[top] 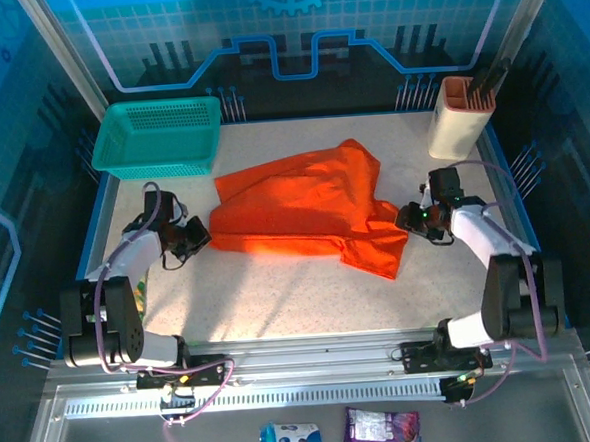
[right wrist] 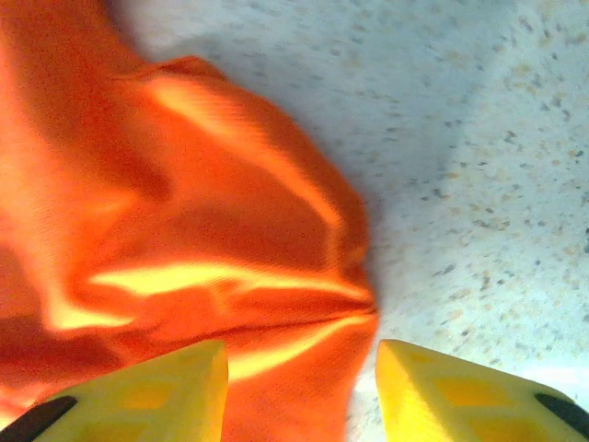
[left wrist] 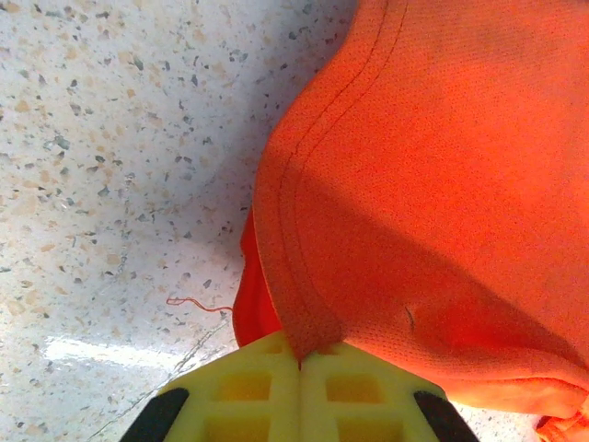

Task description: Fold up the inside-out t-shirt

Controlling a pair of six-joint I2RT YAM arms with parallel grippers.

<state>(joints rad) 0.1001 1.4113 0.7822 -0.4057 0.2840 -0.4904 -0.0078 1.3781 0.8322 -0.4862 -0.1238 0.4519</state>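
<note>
Speckled white tabletop (top: 279, 292) carries the inside-out t-shirt (top: 304, 210) at its centre. The shirt is bright orange-red and rumpled, lying crosswise in loose folds, with a stitched hem seam showing. Left gripper (left wrist: 299, 357): yellow fingers pressed together on the hem at the shirt's left edge. Right gripper (right wrist: 300, 368): fingers apart, cloth lying between them. Teal basket (top: 158, 137) sits at the far left corner, apart from the shirt.

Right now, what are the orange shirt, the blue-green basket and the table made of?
The t-shirt looks like thin, soft cloth, matte: it wrinkles and has stitched hems. The basket looks like teal plastic, with moulded mesh holes. The table looks like smooth speckled stone or laminate, faintly shiny; I can't tell which.
</note>
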